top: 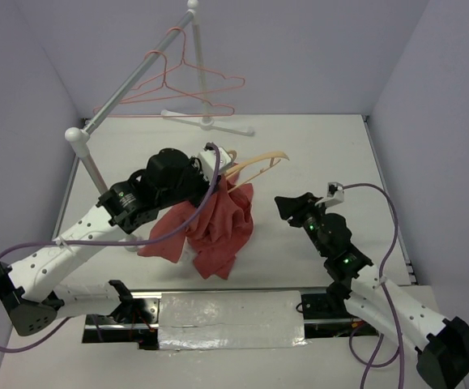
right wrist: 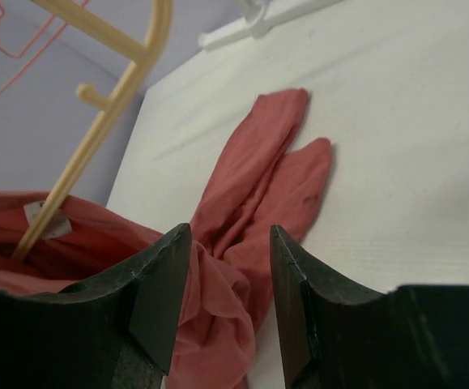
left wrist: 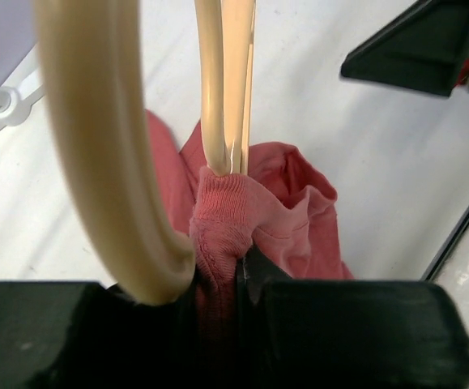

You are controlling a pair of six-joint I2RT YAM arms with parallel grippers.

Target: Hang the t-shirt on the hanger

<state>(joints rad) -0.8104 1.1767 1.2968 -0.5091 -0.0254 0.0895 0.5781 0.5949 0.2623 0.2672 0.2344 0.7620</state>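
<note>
**Q:** Top external view: where is the garment, and what holds it?
**A:** Left gripper (left wrist: 240, 282), its jaws closed on the ribbed collar of the t-shirt (top: 222, 223). The hook of the hanger (top: 260, 162) runs down against the same jaws. Both are lifted above the table (top: 323, 146). The cloth hangs bunched at 6 o'clock from the hanger, and its lowest folds touch the table.

**Q:** And the other hand?
**A:** Right gripper (top: 285, 203), at 3 o'clock of the t-shirt and just apart from it. Its jaws are parted and hold nothing.

**Q:** How much is done?
**A:** Right wrist view: one end of the hanger enters the neck opening beside the white label (right wrist: 44, 220). The other arm points bare toward 2 o'clock. On that showing, the threading is begun but not finished.

**Q:** What is left?
**A:** Probably to draw the collar over the bare arm, then spread both shoulders. Whether the rack (top: 137, 77) at 11 o'clock, with its wire hangers (top: 189, 85), plays any part cannot be told.
</note>
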